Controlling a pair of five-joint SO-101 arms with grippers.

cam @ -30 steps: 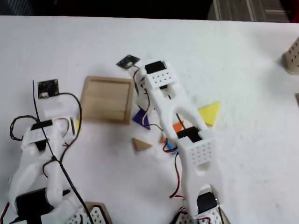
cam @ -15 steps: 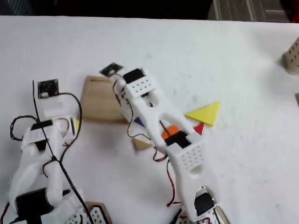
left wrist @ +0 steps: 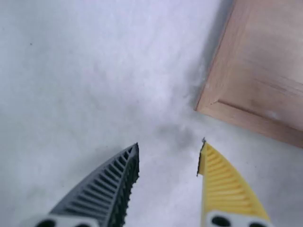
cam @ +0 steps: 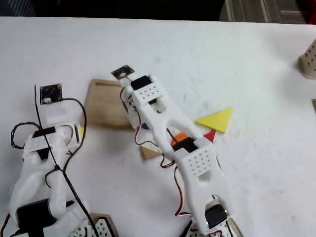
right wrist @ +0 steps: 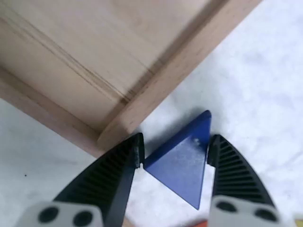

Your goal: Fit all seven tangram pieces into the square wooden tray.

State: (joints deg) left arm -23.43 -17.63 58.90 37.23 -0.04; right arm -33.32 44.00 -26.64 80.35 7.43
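Right fingers [right wrist: 109, 184] clasped blue triangle [right wrist: 182, 165] at lower centre, beside wooden tray [right wrist: 94, 47] corner; left fingers [left wrist: 220, 179] stood apart, empty, above white table [left wrist: 71, 71].

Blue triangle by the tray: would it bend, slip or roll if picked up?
Probably stiff: the blue triangle keeps straight edges. Likely light, being thin and flat on the table. It should not roll, but its smooth faces might slip, and the tray rim beside it could block a push.
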